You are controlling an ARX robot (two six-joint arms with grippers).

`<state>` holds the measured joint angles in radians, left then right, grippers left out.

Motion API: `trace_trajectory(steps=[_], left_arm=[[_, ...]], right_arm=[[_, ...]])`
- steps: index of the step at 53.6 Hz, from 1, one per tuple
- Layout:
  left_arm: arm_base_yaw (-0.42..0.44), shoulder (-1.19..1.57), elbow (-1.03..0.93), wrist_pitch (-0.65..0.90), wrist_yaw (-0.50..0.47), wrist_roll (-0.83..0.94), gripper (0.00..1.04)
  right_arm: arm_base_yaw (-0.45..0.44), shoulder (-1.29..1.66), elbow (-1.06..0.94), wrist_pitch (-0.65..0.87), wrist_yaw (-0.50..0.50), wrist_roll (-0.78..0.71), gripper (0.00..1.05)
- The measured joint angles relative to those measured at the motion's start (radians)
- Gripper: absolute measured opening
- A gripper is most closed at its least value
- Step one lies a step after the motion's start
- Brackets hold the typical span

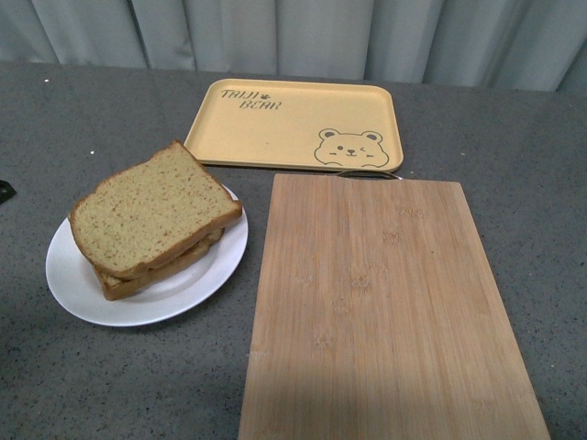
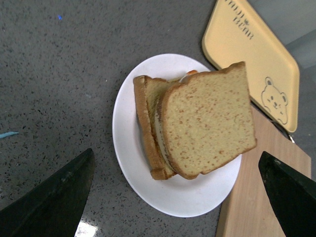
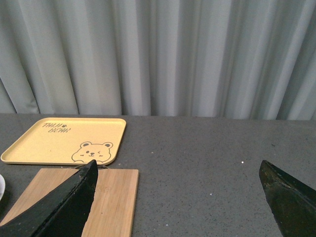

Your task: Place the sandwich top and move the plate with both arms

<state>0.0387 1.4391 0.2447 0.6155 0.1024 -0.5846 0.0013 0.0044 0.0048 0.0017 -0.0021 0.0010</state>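
The sandwich top (image 1: 151, 209) is a tan speckled bread slice lying skewed on a lower slice, with filling peeking out between them. Both rest on the white plate (image 1: 78, 293) at the table's left. In the left wrist view the sandwich top (image 2: 210, 123) and the plate (image 2: 129, 143) lie below my left gripper (image 2: 180, 197), which hangs open above the plate's near rim with nothing between its fingers. My right gripper (image 3: 180, 197) is open over bare grey table, away from the plate. Only a bit of my left gripper shows in the front view, at its left edge.
A wooden board (image 1: 385, 312) lies just right of the plate and reaches the table's front edge. A yellow bear-print tray (image 1: 293, 124) sits behind it, near the grey curtain. Grey tabletop lies to the board's right (image 3: 207, 158).
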Motion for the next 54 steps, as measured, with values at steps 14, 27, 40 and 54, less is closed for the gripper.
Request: trace_trajectory(steps=[14,27,40,54], left_arm=[[0.027,0.291,0.091,-0.011,0.097,-0.084,0.98],[0.031,0.431,0.139,-0.002,0.117,-0.125,0.98],[0.042,0.507,0.204,-0.014,0.137,-0.163,0.91],[0.05,0.577,0.281,-0.049,0.187,-0.231,0.49]], right_arm=[[0.0,0.0,0.0,0.0,0.0,0.0,0.95],[0.0,0.0,0.0,0.0,0.0,0.0,0.95],[0.0,0.0,0.0,0.0,0.0,0.0,0.95],[0.0,0.0,0.0,0.0,0.0,0.0,0.95]])
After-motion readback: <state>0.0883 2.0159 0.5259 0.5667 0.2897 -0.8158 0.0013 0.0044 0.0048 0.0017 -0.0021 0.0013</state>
